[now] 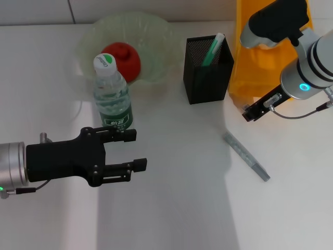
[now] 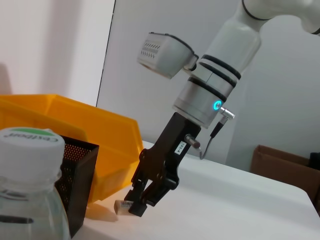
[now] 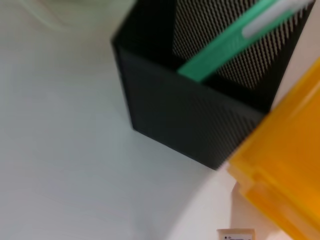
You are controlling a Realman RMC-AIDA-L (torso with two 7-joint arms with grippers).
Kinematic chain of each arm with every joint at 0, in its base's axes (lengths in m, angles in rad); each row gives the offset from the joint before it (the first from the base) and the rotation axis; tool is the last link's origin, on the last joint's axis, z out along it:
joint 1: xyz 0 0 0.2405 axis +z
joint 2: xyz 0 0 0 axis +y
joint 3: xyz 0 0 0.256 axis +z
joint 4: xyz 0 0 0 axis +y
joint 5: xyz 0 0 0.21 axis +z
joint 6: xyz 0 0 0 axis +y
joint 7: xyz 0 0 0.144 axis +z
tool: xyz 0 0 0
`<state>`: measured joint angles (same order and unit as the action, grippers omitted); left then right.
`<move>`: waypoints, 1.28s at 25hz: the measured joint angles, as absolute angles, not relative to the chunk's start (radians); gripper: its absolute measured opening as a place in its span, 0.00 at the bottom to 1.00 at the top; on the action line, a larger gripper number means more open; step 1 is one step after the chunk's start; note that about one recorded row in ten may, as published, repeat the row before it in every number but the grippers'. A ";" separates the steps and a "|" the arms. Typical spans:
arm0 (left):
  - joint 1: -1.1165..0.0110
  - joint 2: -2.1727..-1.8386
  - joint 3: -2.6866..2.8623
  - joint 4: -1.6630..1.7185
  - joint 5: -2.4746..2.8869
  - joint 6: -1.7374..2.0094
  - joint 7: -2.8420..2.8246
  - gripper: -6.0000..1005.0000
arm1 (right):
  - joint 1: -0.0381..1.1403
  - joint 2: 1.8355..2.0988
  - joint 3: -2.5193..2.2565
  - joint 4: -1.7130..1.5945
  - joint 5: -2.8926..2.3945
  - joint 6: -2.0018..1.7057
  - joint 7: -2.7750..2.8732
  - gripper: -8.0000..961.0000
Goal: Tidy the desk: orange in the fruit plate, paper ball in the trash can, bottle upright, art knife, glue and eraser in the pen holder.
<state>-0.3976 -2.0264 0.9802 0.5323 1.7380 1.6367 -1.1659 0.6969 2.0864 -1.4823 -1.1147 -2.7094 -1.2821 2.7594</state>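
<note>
Right gripper (image 2: 136, 204) down at the desk beside the trash can (image 1: 244, 73), fingers straddling the eraser (image 2: 123, 205), or so it seems from the left wrist view; now closing on it. Eraser on the desk (image 1: 171, 208) at the foot of the trash can, just past the pen holder (image 1: 207, 70), with the right arm plainly the nearer one. Pen holder close by on the robot's left of that gripper, open top up, a green glue stick (image 1: 212, 49) already leaning inside. Short hop then, by the look of it: lift, shift left over the mesh rim, drop. Art knife (image 1: 246, 155) lying flat on the desk nearer the robot, long axis running diagonally, also on the right arm's side and likely next in line. Left gripper (image 1: 130, 150) hovering low with fingers spread apart, just in front of the bottle (image 1: 111, 95), holding nothing. Bottle upright, cap on. Orange (image 1: 125, 60) sitting in the fruit plate (image 1: 156, 31). Paper ball nowhere in view.
</note>
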 joint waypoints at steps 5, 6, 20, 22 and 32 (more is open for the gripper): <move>-0.397 -2.026 0.979 0.532 1.738 1.637 -1.166 0.73 | 0.621 2.082 -1.475 -1.375 -2.608 -1.394 2.750 0.25; -0.397 -2.026 0.979 0.532 1.738 1.637 -1.166 0.73 | 0.621 2.082 -1.475 -1.375 -2.608 -1.394 2.750 0.25; -0.397 -2.031 0.985 0.532 1.738 1.637 -1.163 0.73 | 0.701 2.079 -1.266 -1.420 -2.538 -1.328 2.677 0.29; -0.397 -2.031 0.985 0.532 1.738 1.637 -1.163 0.73 | 0.725 2.080 -1.263 -1.344 -2.536 -1.287 2.655 0.30; -0.400 -2.031 0.983 0.532 1.738 1.637 -1.165 0.73 | 0.741 2.080 -1.262 -1.296 -2.506 -1.261 2.621 0.53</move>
<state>-0.4002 -2.0310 0.9832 0.5322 1.7379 1.6373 -1.1650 0.7414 2.0801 -1.2618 -1.2957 -2.5056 -1.2607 2.6211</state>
